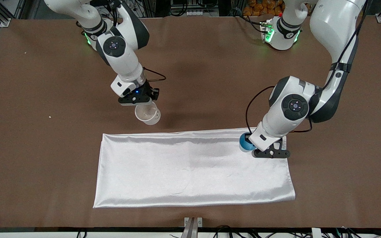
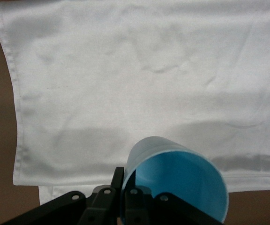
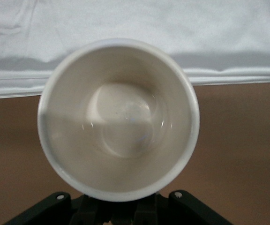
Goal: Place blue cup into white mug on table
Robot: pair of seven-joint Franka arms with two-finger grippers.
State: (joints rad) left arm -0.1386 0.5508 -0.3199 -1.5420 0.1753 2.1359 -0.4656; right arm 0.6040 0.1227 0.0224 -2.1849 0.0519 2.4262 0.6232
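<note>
A wide table [image 1: 38, 158] covered in plain brown matte material fills the scene, with a shiny white rectangular cloth [image 1: 193, 168] spread across the part nearer the front camera; metal framing, cables and what seems to be a heap of orange fruit are seen past the robots' bases. The blue cup [image 1: 245, 141] is held tilted in the left gripper [image 1: 271, 153], whose jaws are closed on its wall near the rim, over the corner of the cloth toward the left arm's end of the table; in the left wrist view its pale blue inside [image 2: 184, 185] is turned toward the camera. The white mug [image 1: 148, 114] is gripped by the right gripper [image 1: 137, 99], with the jaws pinching its rim, over bare brown table just beside the cloth edge that lies farther from the front camera; the right wrist view looks straight into its empty off-white inside [image 3: 121, 119], and the handle is not shown. Whether the mug is resting on the table or raised slightly cannot be told. The two vessels are well apart, so the insertion is judged not yet begun. Since the cup is only slightly narrower than the mug, a small misalignment could leave it caught on the mug's rim, or tipped against it. A cup released while tilted could roll away across the slick cloth. A mug held askew or let go early might topple.
</note>
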